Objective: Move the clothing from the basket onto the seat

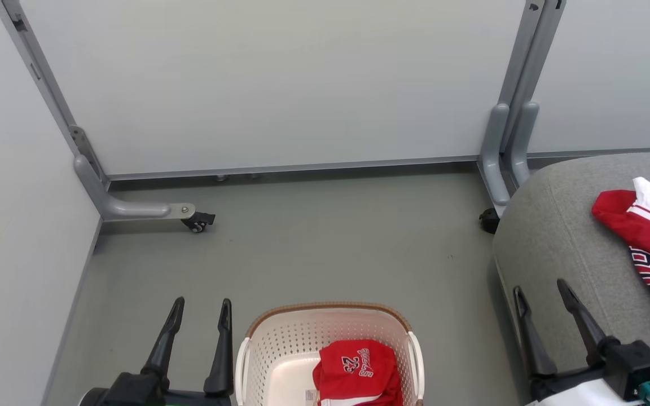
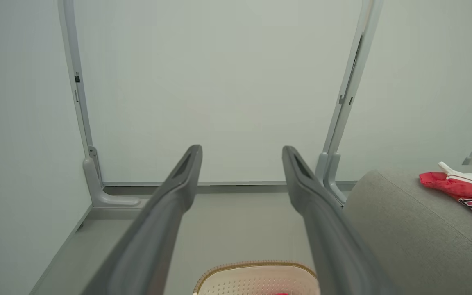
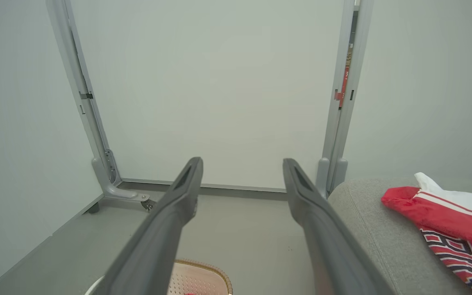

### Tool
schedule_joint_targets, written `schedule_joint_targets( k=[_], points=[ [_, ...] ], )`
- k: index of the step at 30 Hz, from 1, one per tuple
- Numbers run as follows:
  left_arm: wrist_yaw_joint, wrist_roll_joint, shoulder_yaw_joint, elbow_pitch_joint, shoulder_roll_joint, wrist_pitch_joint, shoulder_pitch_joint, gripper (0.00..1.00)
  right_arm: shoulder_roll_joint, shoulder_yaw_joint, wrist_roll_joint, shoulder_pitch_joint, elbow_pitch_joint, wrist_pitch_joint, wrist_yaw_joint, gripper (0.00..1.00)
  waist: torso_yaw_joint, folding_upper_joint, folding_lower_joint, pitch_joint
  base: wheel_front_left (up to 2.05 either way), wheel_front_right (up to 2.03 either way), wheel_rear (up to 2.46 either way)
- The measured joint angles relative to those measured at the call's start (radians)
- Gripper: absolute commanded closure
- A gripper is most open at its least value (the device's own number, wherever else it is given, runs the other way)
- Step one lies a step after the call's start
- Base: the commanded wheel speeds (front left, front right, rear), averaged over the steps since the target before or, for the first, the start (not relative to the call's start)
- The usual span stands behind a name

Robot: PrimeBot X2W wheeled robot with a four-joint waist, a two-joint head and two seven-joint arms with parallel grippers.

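Left gripper [image 1: 202,303], spread wide, just left of basket [image 1: 325,308] holding red clothing [image 1: 359,369].

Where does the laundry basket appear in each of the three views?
Head view: the basket sits at the bottom edge, in the centre.
Left wrist view: the basket is at the bottom edge, in the centre, with its far rim visible.
Right wrist view: the basket is at the bottom edge, left of centre.
Shared landmark: the grey seat, on the right in every view.
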Motion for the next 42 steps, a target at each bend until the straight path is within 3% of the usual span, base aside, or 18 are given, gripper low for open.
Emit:
schedule_joint_targets(
  k=[28, 42],
  points=[
    [-0.020, 0.028, 0.005, 0.030, 0.000, 0.000, 0.011, 0.00, 0.002, 0.014, -0.004, 0.013, 0.026, 0.000, 0.000, 0.00, -0.035, 0.0000, 0.0000, -0.010, 0.00, 0.00, 0.00],
    [-0.030, 0.000, -0.015, 0.051, 0.000, 0.000, -0.007, 0.00, 0.003, 0.004, 0.007, -0.017, 0.011, 0.000, 0.000, 0.00, -0.045, 0.0000, 0.0000, 0.070, 0.00, 0.00, 0.00]
  ],
)
